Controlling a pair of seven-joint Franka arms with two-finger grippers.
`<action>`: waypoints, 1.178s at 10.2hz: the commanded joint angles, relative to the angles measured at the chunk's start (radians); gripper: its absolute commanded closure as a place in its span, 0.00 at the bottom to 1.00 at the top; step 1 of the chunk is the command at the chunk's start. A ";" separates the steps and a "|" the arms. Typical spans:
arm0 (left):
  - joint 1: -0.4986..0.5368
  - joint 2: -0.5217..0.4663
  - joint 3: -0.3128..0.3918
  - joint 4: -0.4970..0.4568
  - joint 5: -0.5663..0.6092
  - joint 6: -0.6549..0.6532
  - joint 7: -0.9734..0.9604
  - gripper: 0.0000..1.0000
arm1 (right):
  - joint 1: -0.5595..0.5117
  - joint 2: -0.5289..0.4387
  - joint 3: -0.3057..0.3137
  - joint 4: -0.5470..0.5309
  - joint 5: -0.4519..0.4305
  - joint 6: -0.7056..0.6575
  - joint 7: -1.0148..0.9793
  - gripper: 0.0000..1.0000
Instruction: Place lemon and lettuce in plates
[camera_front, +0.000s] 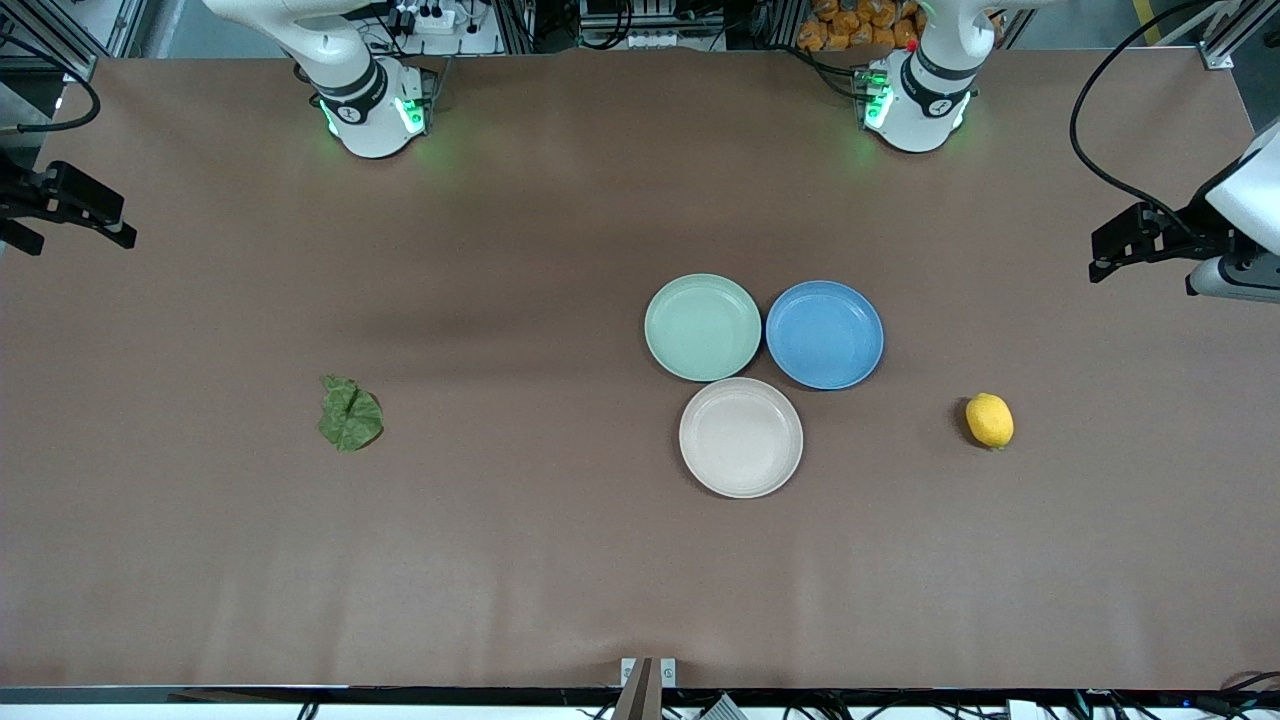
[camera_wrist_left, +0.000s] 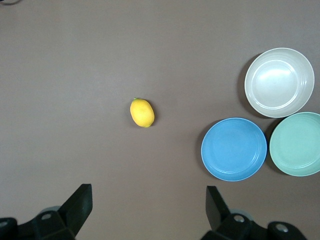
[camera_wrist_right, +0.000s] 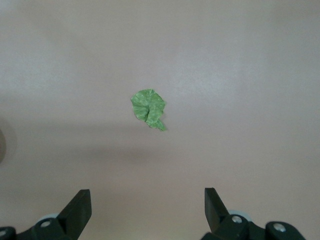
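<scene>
On the table, we note:
Lemon (camera_front: 989, 420): toward the left arm's end, well apart from our plates.
Lettuce (camera_front: 350, 414): toward the right arm's end.
Mint plate (camera_front: 703, 327), beige plate (camera_front: 741, 437): touching, beside the blue plate (camera_front: 825, 334).
Left gripper (camera_wrist_left: 149, 209): our fingers apart, high over the lemon's area.
Right gripper (camera_wrist_right: 148, 210): fingers apart, high over the lettuce's area.

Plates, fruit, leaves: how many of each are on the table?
Plates: 3 (mint, blue, beige-pink)
Lemon: 1
Lettuce: 1
Total: 5
</scene>
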 joint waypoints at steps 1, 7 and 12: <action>0.005 -0.011 0.001 0.007 0.009 -0.020 0.001 0.00 | -0.004 -0.023 0.004 -0.009 -0.008 0.002 -0.010 0.00; 0.047 0.008 -0.001 -0.015 0.005 -0.017 -0.013 0.00 | -0.002 -0.023 0.004 -0.012 -0.006 -0.006 -0.008 0.00; 0.101 0.092 -0.001 -0.229 -0.008 0.284 0.001 0.00 | -0.004 -0.025 0.018 -0.012 -0.006 -0.012 -0.002 0.00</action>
